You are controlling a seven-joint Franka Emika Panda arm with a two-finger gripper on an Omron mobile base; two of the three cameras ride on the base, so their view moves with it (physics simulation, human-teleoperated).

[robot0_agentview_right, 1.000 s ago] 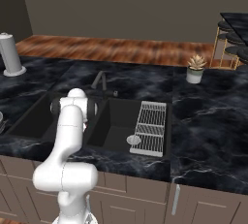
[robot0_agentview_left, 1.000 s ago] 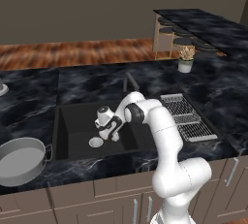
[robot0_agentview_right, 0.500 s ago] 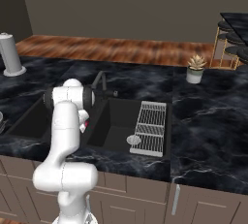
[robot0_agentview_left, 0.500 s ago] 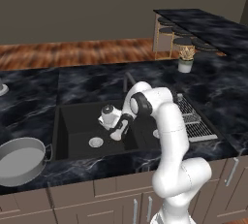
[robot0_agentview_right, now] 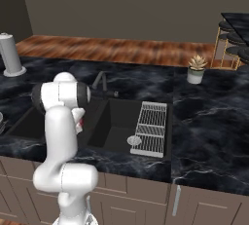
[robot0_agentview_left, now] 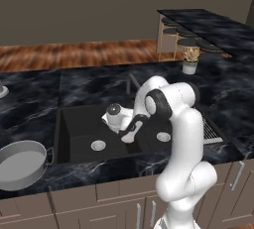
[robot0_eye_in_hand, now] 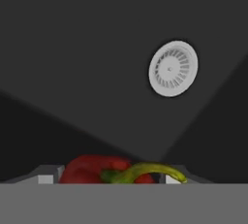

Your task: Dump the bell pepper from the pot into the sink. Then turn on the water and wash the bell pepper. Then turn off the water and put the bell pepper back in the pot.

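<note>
The gripper (robot0_eye_in_hand: 104, 178) hangs low over the left basin of the black sink (robot0_agentview_left: 74, 124), and its two fingers sit spread fairly wide with the bell pepper (robot0_eye_in_hand: 94, 169) lodged between them. From the hand view the pepper fills the gap between the tips, so it looks pinched rather than merely lying near. It is bright red and glossy, with a curved green stem (robot0_eye_in_hand: 150, 170) arching off to one side. Beyond it the dark basin floor shows a round silver drain (robot0_eye_in_hand: 173, 69). From the left base view the grey pot (robot0_agentview_left: 20, 165) sits on the counter to the left of the sink, well apart from the hand. Compared with a second ago, the elbow has swung up and over the basin and the hand has drawn back toward the robot's side.
</note>
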